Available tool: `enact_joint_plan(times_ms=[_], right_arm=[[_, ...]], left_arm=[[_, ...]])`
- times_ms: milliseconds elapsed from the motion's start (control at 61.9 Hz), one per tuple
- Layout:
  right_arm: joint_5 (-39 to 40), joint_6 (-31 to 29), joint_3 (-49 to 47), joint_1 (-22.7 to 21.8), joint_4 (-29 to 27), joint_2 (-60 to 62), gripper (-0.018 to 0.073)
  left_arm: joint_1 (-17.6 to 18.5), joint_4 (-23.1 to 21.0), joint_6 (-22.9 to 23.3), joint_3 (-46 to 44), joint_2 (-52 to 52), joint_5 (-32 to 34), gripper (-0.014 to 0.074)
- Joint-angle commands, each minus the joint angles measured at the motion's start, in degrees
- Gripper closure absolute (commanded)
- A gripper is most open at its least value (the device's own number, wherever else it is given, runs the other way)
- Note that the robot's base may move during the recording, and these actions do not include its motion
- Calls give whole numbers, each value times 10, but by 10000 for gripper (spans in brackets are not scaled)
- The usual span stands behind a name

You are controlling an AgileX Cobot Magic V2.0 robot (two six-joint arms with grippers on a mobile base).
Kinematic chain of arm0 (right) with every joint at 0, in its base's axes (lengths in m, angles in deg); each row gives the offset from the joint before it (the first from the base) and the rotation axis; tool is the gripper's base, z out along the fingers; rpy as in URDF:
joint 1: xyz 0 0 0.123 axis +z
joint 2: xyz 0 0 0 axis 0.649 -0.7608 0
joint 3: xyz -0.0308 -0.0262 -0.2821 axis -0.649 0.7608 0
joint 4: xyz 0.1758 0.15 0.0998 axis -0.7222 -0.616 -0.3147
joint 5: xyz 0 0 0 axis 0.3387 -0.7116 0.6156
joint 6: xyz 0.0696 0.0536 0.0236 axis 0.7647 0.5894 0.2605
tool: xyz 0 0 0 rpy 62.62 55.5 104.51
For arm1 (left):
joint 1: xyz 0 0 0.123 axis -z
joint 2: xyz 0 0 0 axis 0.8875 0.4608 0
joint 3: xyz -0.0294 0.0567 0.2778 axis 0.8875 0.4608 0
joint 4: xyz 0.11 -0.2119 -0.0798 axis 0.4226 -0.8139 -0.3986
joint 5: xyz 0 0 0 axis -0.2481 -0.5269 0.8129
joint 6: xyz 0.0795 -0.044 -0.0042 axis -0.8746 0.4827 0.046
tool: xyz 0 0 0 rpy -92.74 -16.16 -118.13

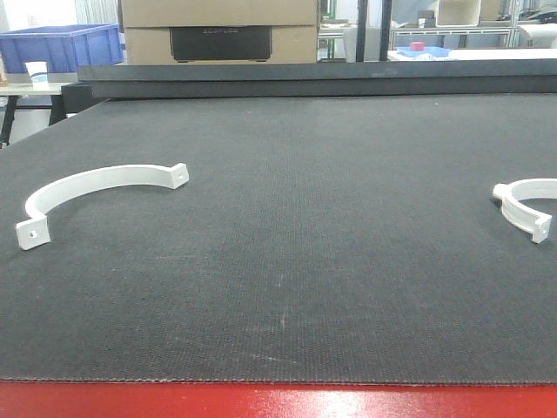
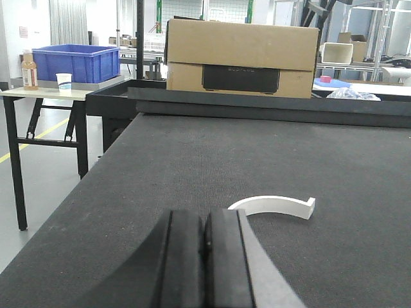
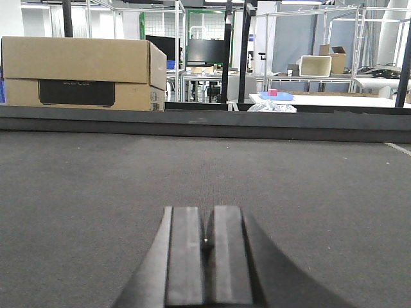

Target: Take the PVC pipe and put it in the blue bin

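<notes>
Dark, coarse-matted counter (image 1: 305, 226) with a red front edge. Carries two white half-ring pieces lying flat, well apart: left clamp (image 1: 96, 181) near the left side, opening toward the front; right clamp (image 1: 520, 212) at the right side, partly cut off.

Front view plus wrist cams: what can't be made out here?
Right PVC half-ring: front view, its right part cut off by the right frame edge.
Left PVC half-ring: left wrist view, its near end hidden behind the left gripper.
Blue bin: left wrist view, inside hidden by its own walls.
Right wrist view: no half-ring in frame past the right gripper.
</notes>
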Motion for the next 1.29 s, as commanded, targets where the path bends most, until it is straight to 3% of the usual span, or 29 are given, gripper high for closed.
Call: enact_joint_plan(times_ms=[0, 485, 630, 857, 1083, 1277], right_arm=[[12, -4, 0, -1, 2, 2, 727], [15, -4, 0, -1, 2, 2, 727], [56, -4, 0, -1, 2, 2, 727], [94, -4, -31, -1, 2, 2, 727], [58, -4, -152, -1, 0, -4, 727], [24, -4, -230, -1, 0, -76, 727]], left_arm=[[-1, -2, 1, -1, -3, 10, 707], [-1, -2, 1, -1, -3, 19, 707], [-1, -106, 1, -1, -3, 71, 707], [-1, -110, 1, -1, -3, 135, 707], [-1, -105, -21, -78, -3, 115, 707], [-1, -105, -21, -171, 57, 18, 707]])
